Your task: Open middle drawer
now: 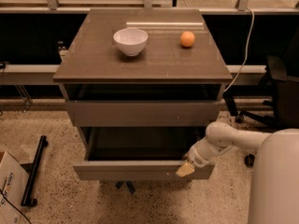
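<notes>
Just one hand at middle drawer

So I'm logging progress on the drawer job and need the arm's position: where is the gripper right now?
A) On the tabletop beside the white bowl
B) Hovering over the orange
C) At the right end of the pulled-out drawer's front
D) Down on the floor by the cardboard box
C: the gripper sits against the right end of the middle drawer front, which stands pulled out with its dark inside showing, below the cabinet top.
</notes>
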